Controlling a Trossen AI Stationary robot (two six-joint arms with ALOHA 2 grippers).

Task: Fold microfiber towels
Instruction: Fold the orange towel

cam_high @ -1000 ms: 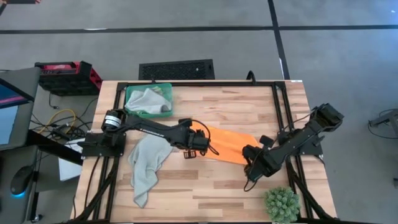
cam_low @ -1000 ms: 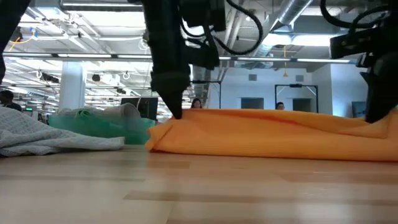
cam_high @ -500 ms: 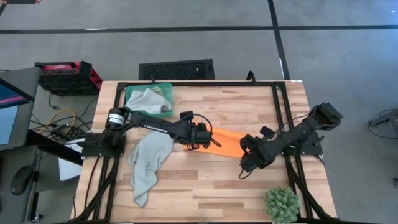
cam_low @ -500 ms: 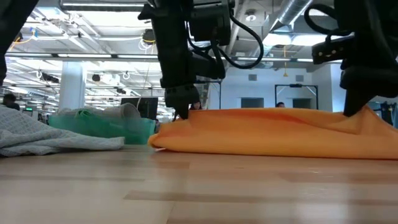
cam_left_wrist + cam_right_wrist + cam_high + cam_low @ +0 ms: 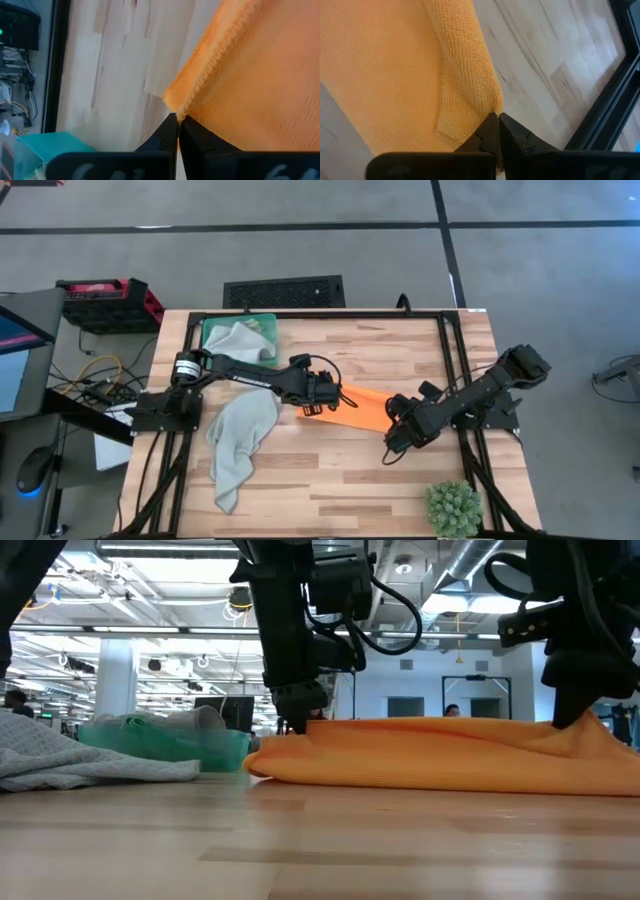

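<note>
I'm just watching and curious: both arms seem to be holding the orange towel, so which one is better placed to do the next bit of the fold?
Neither, probably: it looks like a two-arm move. The left gripper pinches one corner of the orange towel, the right gripper pinches the other end.

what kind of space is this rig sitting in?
Likely a large open lab or industrial workspace: exposed ceiling ducts, strip lights, a person at the far left, grey floor with taped lines.
</note>
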